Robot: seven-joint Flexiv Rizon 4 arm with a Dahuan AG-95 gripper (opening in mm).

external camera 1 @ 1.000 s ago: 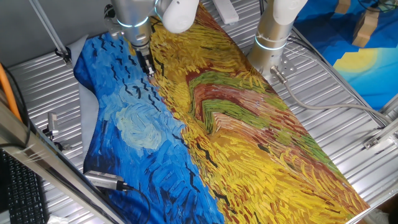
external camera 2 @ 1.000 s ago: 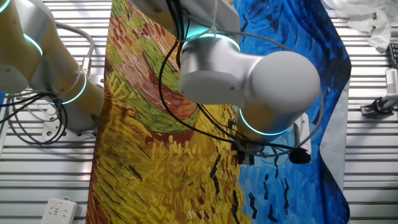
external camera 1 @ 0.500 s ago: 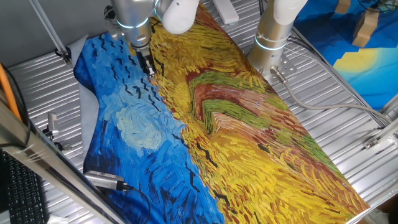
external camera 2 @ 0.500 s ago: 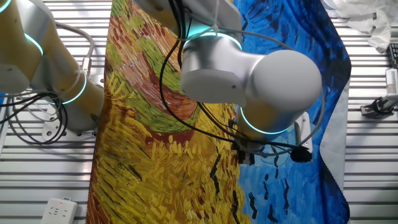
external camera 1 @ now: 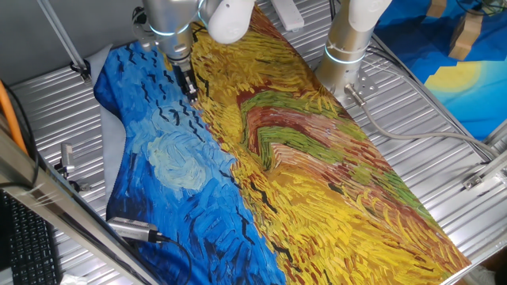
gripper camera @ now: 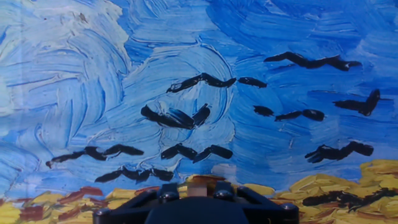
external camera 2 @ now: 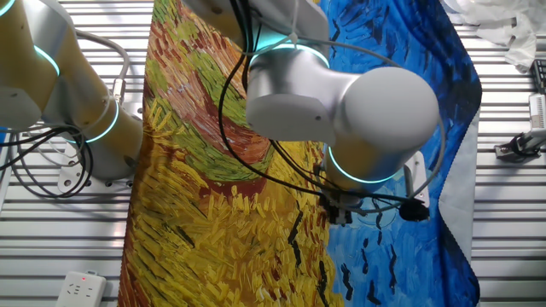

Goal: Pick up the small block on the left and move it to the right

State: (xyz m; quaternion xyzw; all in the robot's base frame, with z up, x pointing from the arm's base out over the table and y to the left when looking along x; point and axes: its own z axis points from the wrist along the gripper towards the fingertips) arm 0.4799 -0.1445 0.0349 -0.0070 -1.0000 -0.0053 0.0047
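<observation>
**Gripper low over the blue sky of the cloth, block hard to make out**

From where I stand, the gripper (external camera 1: 190,87) hangs close above the painted cloth (external camera 1: 317,158) that covers most of the metal slatted table (external camera 1: 47,103). It sits at the far left end of the cloth, in one fixed view, just on the blue side of the line where the blue sky meets the yellow field. Its dark fingers point down at the fabric and look narrow and close together. Whether they are clenched, released or grasping something, I cannot tell from either side camera.

The hand view looks along the fingers onto swirled blue paint and black bird shapes, with a strip of yellow and red along the bottom. The gripper's black body fills the lower edge. Right above it, in the middle, is a blurred tan patch (gripper camera: 199,185). It may be the small block sitting between the fingers, but it is too soft to say for sure. No block shows anywhere else on the cloth in the two fixed views.

The arm's big grey elbow (external camera 2: 341,94), ringed with a teal light, blocks much of the other fixed view. The arm's pale base column (external camera 1: 348,43) stands at the far edge of the table, beside the yellow part of the cloth, with loose black cables (external camera 2: 51,162) near it. A silver cylinder (external camera 1: 131,229) lies by the near left edge.
</observation>
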